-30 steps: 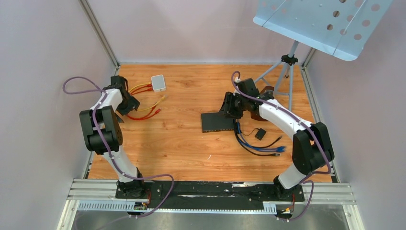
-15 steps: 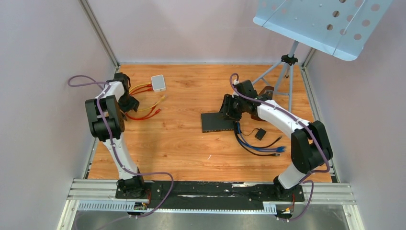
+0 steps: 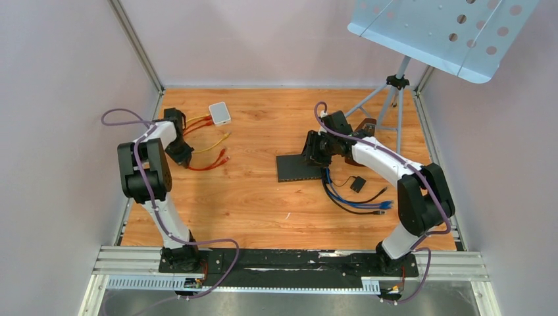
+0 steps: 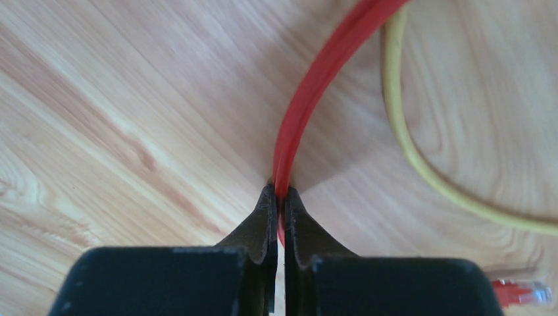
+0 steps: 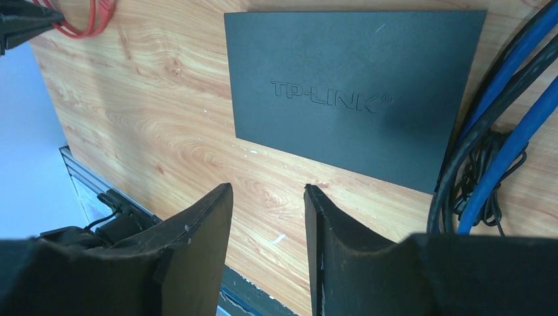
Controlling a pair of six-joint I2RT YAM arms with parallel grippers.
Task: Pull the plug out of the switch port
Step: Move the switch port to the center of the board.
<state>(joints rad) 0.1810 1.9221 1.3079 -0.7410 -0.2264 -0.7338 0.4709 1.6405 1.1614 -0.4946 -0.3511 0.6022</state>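
The black TP-LINK switch (image 3: 299, 168) (image 5: 355, 92) lies flat at mid-table. Blue cables (image 3: 358, 203) (image 5: 520, 125) and black cables (image 5: 460, 151) run from its right end. Whether a plug sits in a port I cannot tell. My right gripper (image 3: 313, 150) (image 5: 266, 191) hovers open over the switch's back right corner, holding nothing. At the back left, my left gripper (image 3: 180, 153) (image 4: 279, 191) is shut on a red cable (image 4: 316, 85) (image 3: 201, 166) lying on the table. A loose red plug (image 4: 523, 291) (image 3: 222, 160) lies nearby.
A small white box (image 3: 220, 112) with red and orange leads stands at the back left, beside a yellow cable (image 3: 214, 143) (image 4: 408, 145). A black adapter (image 3: 357, 184) lies right of the switch. A tripod (image 3: 388, 99) holding a perforated metal plate stands at the back right.
My left gripper has moved down and slightly right and closed on the red cable. The red and yellow cables shifted slightly. The right arm has barely moved.
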